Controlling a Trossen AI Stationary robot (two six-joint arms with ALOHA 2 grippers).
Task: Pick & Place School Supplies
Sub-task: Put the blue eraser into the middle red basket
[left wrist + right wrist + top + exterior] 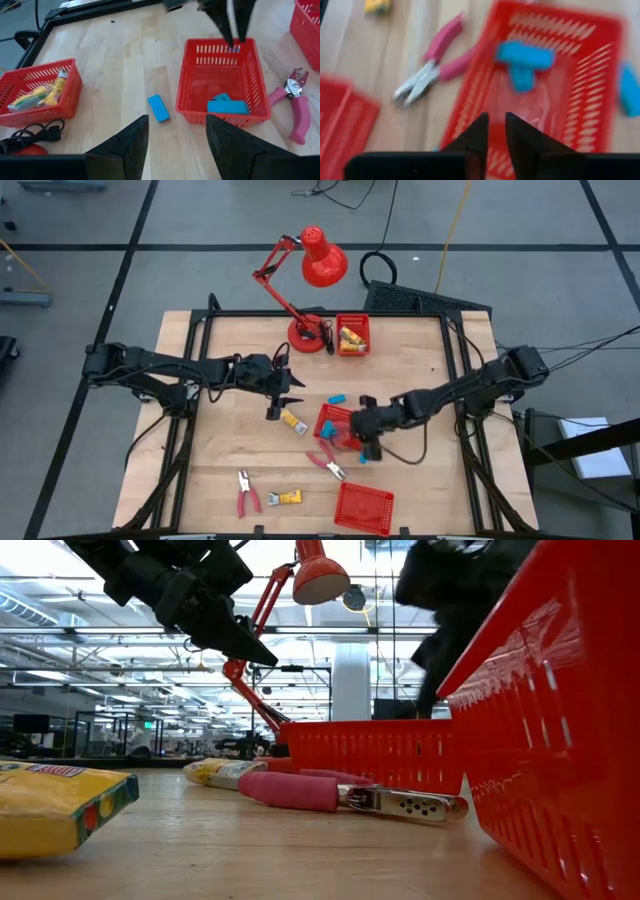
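Blue erasers [525, 60] probably beneath right tool [495, 131]

Pale wooden worktop [220, 450] inside a black frame. Red desk lamp [310, 275] at the far edge, black cord [35, 134] coiled by its base. Three red mesh baskets: one beside the lamp [353, 334], one mid-worktop [335, 423], one at the near edge [363, 507].
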